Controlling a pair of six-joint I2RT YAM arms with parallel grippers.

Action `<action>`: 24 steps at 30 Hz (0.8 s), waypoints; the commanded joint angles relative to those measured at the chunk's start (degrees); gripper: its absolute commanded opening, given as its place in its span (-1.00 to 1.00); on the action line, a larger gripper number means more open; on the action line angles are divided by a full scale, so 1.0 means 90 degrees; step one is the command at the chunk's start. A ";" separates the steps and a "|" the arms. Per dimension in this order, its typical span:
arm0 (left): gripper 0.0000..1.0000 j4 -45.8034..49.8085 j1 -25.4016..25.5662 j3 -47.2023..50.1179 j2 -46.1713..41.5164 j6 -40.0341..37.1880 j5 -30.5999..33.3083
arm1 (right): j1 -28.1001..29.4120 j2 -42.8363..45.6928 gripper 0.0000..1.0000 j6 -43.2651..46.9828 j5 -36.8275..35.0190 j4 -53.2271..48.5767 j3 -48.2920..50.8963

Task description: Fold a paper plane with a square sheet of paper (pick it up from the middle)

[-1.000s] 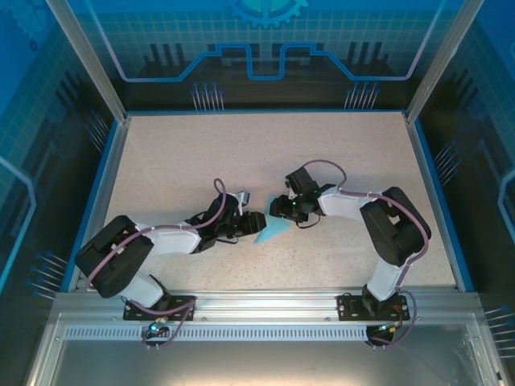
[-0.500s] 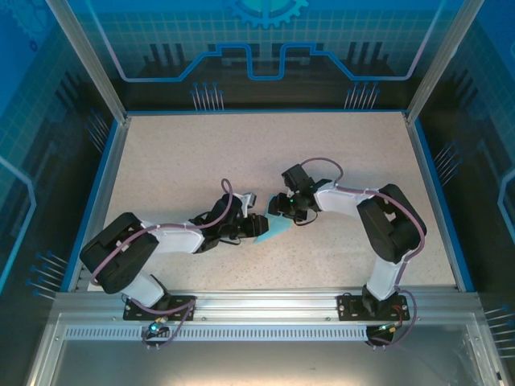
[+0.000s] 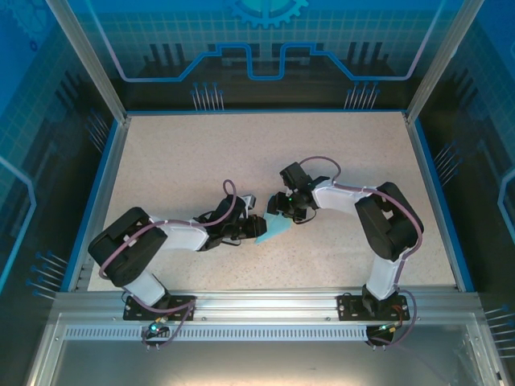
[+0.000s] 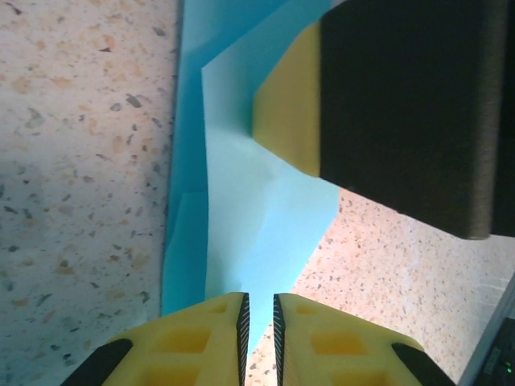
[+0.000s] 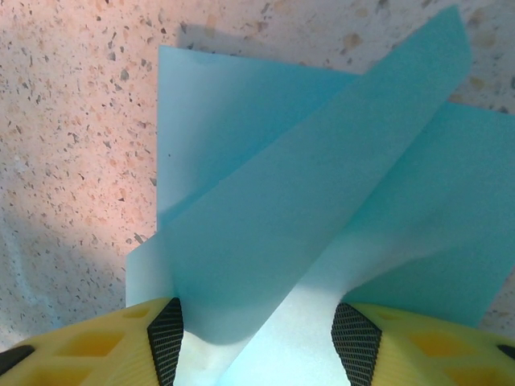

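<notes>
— Where are my fingers?
— Your left fingers (image 4: 201, 342) are nearly pressed together, just over an edge of the square sheet of paper (image 4: 257, 217). Your right fingers (image 5: 121, 342) are spread, with a raised flap between them.
— And around them?
— The paper lies at the centre of the top view on the speckled desk (image 3: 241, 153), inside blue walls (image 3: 265, 48). Both arms reach low towards it.

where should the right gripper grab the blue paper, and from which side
The raised flap of the blue paper, low down near its crease, coming from the edge nearest the right gripper. That layer stands off the table; the rest lies flat.
</notes>
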State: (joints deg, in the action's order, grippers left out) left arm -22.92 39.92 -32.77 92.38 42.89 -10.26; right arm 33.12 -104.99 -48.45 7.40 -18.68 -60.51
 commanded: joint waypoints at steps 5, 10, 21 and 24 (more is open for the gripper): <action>-0.71 0.0363 0.0028 -0.0172 0.0182 -0.0118 0.0212 | 0.0040 -0.0643 0.16 -0.0032 -0.0697 -0.0766 0.0229; -0.74 0.0416 0.0035 -0.0221 0.0311 -0.0069 0.0174 | 0.0064 -0.0734 0.16 -0.0023 -0.0805 -0.0839 0.0177; -0.62 0.0466 0.0013 -0.0207 -0.0114 0.0087 0.0149 | 0.0145 -0.0970 0.10 -0.0116 -0.1290 -0.1216 0.0040; -0.56 0.0512 -0.0038 -0.0131 -0.0414 0.0144 0.0277 | 0.0148 -0.1039 0.08 -0.0164 -0.1347 -0.1257 0.0030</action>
State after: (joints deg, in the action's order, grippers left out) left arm -19.92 39.90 -33.71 91.90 43.57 -9.19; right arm 34.61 -107.28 -49.30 3.14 -23.38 -63.96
